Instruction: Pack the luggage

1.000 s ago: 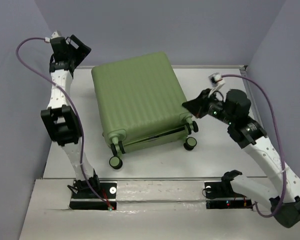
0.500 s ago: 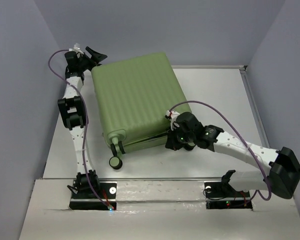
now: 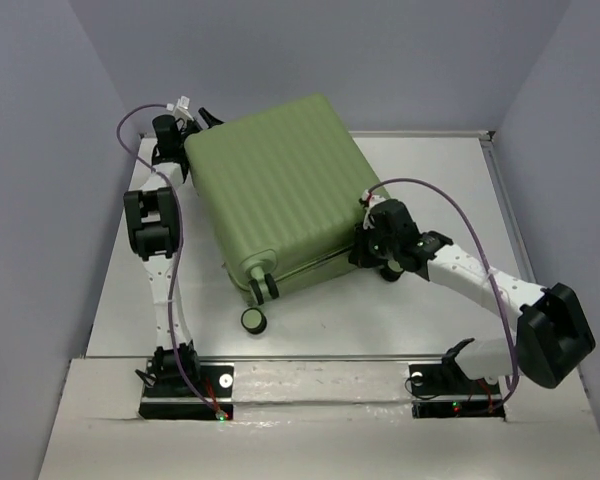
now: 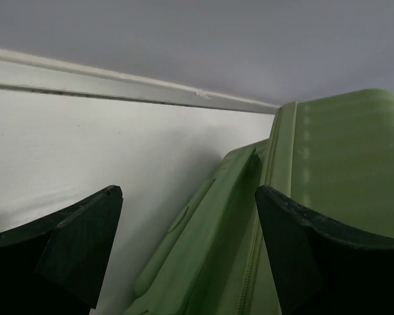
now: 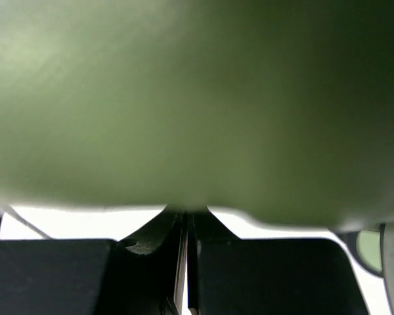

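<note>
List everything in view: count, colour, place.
luggage: 1, olive green, closed, flat on table, centre-left
wheels: at least 2 seen, black, luggage's near end
table: 1, white, under it all
cables: 2, purple, one along each arm
left gripper: 1, black, open, at luggage's far left corner
right gripper: 1, black, shut, at luggage's near right corner

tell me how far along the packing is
Done: the luggage lies closed on the table; its contents are hidden. In hand: the shut right gripper is against its wheel-end edge, the open left gripper sits at its far left corner. Left: likely only positioning, though that is a guess.
</note>
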`<state>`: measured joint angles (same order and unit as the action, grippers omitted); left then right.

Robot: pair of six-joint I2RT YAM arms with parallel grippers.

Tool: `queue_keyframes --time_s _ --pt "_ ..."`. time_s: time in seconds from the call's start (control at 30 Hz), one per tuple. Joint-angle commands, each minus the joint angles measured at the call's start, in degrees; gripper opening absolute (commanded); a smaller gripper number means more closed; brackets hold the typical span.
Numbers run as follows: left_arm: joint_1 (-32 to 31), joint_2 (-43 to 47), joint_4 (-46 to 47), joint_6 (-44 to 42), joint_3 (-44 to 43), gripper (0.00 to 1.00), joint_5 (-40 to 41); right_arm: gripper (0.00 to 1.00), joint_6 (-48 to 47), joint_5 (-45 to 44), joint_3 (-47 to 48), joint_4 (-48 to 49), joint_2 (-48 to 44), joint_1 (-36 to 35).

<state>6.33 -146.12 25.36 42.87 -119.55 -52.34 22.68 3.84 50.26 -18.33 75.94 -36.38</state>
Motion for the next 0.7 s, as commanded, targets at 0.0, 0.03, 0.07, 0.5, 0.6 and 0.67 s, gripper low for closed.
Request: queue_keyframes --time_s 0.0,0.03,0.07,0.5,0.6,0.67 --pt "-3.2 17.3 17.3 -0.7 19.0 0.93 2.2 0.07 0.4 -1.0 4.2 17.3 5.4 7.2" --pt "-3.2 22.0 22.2 0.1 27.6 0.93 3.3 0.07 0.0 1.3 6.9 17.6 6.8 7.9" --pt "-3.2 24.3 24.5 0.6 31.8 0.92 5.4 0.07 -0.1 2.3 8.8 19.5 8.4 8.5" --pt "-14.9 77.6 11.5 -3.4 86.3 0.89 39.8 0.45 7.5 27.8 67.9 7.9 47.3 10.9" --pt "-19.9 91.2 4.3 -1.9 94.0 0.89 44.8 0.83 10.4 27.8 83.5 -2.4 56.9 11.4" --pt "-21.4 96.8 0.8 -0.4 96.5 0.89 46.3 0.93 10.5 26.1 88.1 -4.3 57.1 12.1"
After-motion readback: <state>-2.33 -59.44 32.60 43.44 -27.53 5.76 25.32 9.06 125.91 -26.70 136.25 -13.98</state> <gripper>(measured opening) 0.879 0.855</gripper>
